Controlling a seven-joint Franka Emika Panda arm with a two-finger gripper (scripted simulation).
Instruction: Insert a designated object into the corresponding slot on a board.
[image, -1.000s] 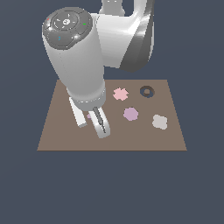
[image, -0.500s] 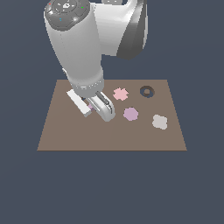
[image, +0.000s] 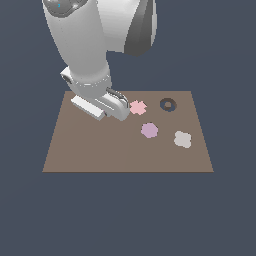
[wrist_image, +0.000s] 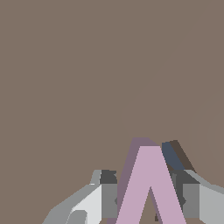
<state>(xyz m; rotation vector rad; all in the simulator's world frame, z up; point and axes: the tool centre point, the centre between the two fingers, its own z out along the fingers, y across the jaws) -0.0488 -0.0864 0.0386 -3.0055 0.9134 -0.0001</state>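
Dark blue space lay all around the brown board (image: 125, 150). Low over the board, the gripper (wrist_image: 148, 192) pinched the pink V piece (wrist_image: 151, 188) between its fingers (wrist_image: 107, 192). A dark slot (wrist_image: 177, 153) showed just beside it.

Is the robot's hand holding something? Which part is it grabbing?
Yes. The hand holds the pink V-shaped piece, with a finger on each side, squeezing its two arms.
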